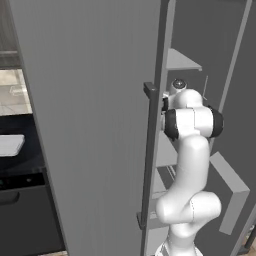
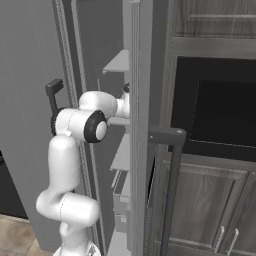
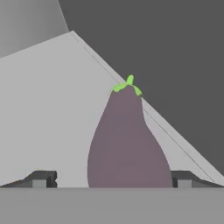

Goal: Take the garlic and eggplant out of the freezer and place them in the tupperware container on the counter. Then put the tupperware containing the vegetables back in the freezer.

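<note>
The freezer (image 1: 90, 125) stands with its door swung wide and the arm reaching in among the pale shelves, so this looks like an early stage: nothing seems lifted out yet, and the tupperware container (image 1: 10, 145) waits on the black counter (image 1: 22, 162) off to the left. In the hand view the gripper (image 3: 112, 180) is spread wide, a finger on each side of the eggplant (image 3: 127, 140), not pinching it; it is dull purple, pear-shaped with a small green tuft, sitting on a pale shelf
</note>
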### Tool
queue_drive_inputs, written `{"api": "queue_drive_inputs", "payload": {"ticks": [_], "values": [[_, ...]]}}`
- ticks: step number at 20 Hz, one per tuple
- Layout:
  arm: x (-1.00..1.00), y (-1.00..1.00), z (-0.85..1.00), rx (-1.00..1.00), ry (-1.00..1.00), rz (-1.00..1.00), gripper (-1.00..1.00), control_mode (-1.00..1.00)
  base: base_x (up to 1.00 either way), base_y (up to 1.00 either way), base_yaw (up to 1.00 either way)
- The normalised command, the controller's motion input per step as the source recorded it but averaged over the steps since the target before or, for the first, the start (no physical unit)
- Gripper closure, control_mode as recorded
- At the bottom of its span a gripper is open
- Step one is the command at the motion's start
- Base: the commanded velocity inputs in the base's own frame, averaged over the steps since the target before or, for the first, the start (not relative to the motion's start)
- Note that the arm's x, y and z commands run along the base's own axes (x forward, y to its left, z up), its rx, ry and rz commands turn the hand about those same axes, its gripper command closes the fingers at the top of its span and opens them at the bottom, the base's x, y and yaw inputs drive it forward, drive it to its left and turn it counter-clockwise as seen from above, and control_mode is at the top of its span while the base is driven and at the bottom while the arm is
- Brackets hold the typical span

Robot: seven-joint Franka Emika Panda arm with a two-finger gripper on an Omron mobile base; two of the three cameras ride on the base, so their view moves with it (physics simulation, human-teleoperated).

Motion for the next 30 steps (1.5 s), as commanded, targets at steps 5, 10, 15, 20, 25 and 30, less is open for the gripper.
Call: {"api": "queue_drive_inputs", "payload": {"ticks": [5,10,15,20,25,30], "values": [[0.10,-0.28,-0.44,0.00,0.05,-0.02,-1.00,-1.00,0.00,0.00,0.00],[0.09,-0.20,-0.28,0.00,0.00,0.00,1.00,-1.00,0.00,0.00,0.00],[0.00,-0.18,-0.09,0.00,0.00,0.00,1.00,-1.00,0.00,0.00,0.00],[-0.46,0.00,0.03,0.00,-0.09,0.02,1.00,-1.00,0.00,0.00,0.00],[-0.84,0.00,0.25,0.00,-0.12,0.08,1.00,-1.00,0.00,0.00,0.00],[-0.93,0.02,0.35,0.00,-0.14,0.09,1.00,-1.00,0.00,0.00,0.00]]}}
